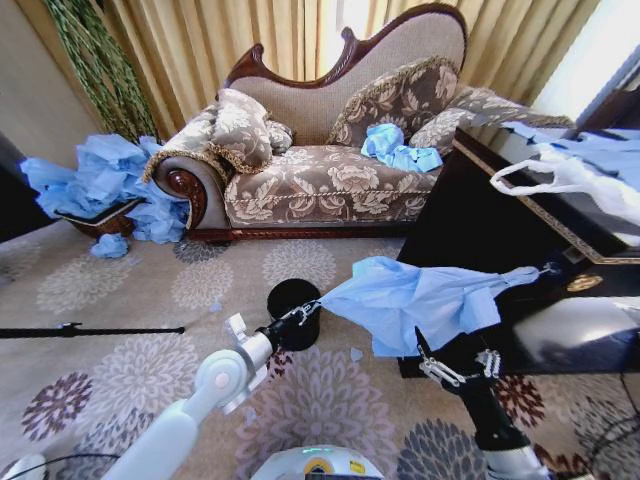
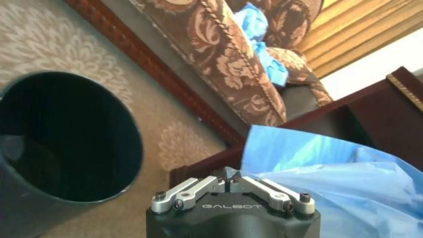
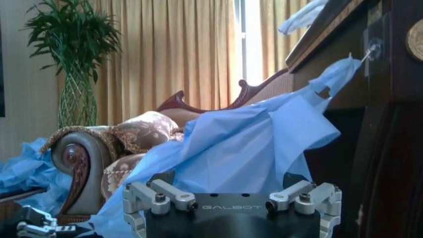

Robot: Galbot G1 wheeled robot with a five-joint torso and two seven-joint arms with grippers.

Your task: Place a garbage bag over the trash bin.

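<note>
Light-blue thin plastic film garbage bag (image 1: pixel 415 300), head view: limp, feather-light, stretched mid-air right of the small round glossy black trash bin (image 1: pixel 294 308), left gripper (image 1: pixel 303 313) pinching its left corner. Left wrist view: fingers (image 2: pixel 210 185) closed on film (image 2: pixel 330 183), bin (image 2: pixel 63 144) beside. Right wrist view: right gripper (image 3: pixel 233 191) spread wide under the draped bag (image 3: pixel 251 144); best gripped at the mouth hem, a judgement.

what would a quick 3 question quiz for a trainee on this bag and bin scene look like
1. True or false: the garbage bag already covers the rim of the trash bin.
2. Which gripper pinches the bag's corner right next to the bin? A) left gripper B) right gripper
3. Fill in: the bag's far end is hooked on the dark ____ beside the sofa.

Key:
1. False. The bag hangs stretched in the air beside the bin, whose mouth is open.
2. A. Its fingers are closed on the film; the right gripper sits under the bag with its fingers spread.
3. Cabinet.
</note>
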